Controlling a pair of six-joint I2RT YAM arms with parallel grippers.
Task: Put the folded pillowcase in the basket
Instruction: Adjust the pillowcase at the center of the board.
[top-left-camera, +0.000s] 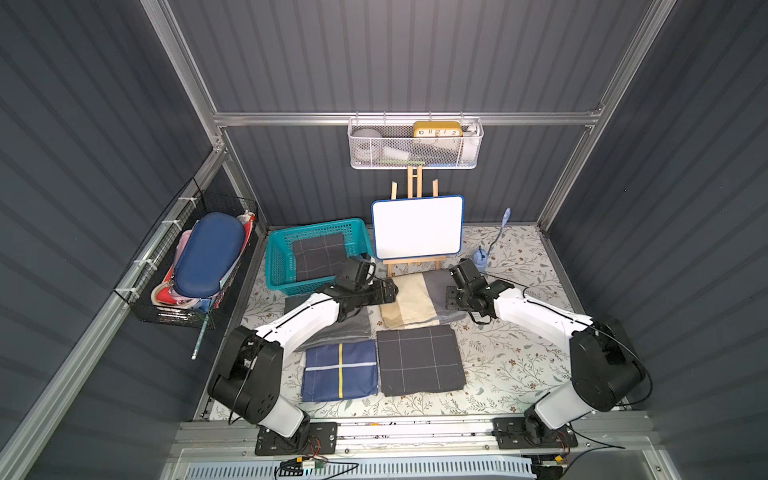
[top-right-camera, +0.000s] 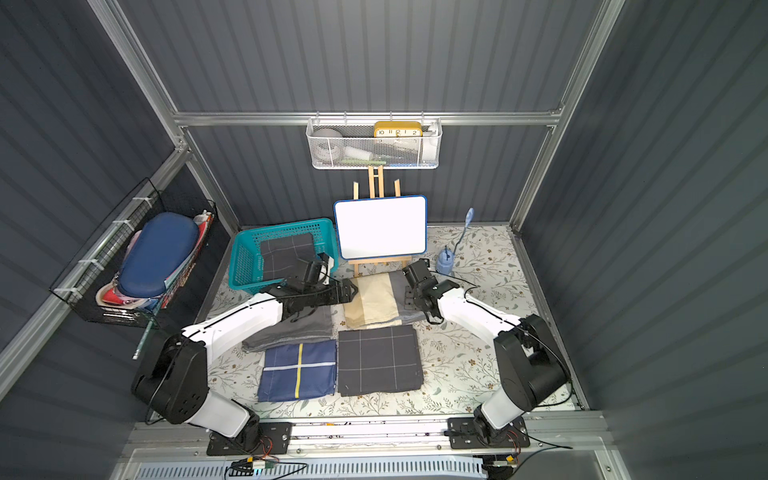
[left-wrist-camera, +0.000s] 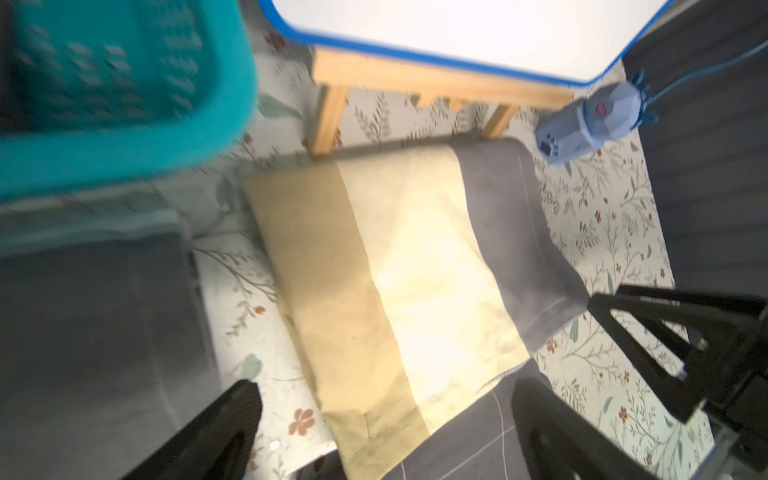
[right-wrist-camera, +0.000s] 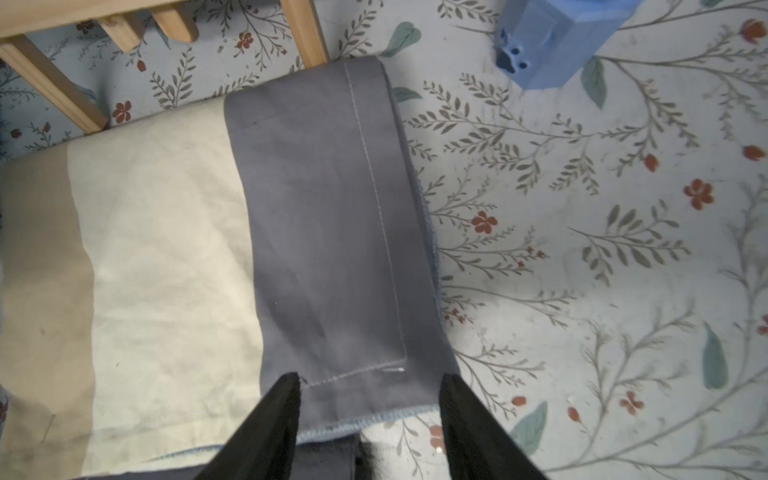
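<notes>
Right wrist view gives the detail: the right gripper (right-wrist-camera: 369, 378) has its jaws apart, straddling the stitched grey corner of the striped pillowcase (right-wrist-camera: 166, 249), which lies on the table beside the basket (top-left-camera: 291, 284), not in it. Pinching only that top layer could, I reckon, peel the fold open on the lift. The left gripper (left-wrist-camera: 384, 386) hangs spread wide and empty near the basket. Only a top view shows the grid-lined pillowcase (top-left-camera: 318, 259) inside the basket; neither wrist view shows it clearly.

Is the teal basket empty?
No, a folded dark grey cloth with thin white lines lies inside the teal basket, seen in a top view.
</notes>
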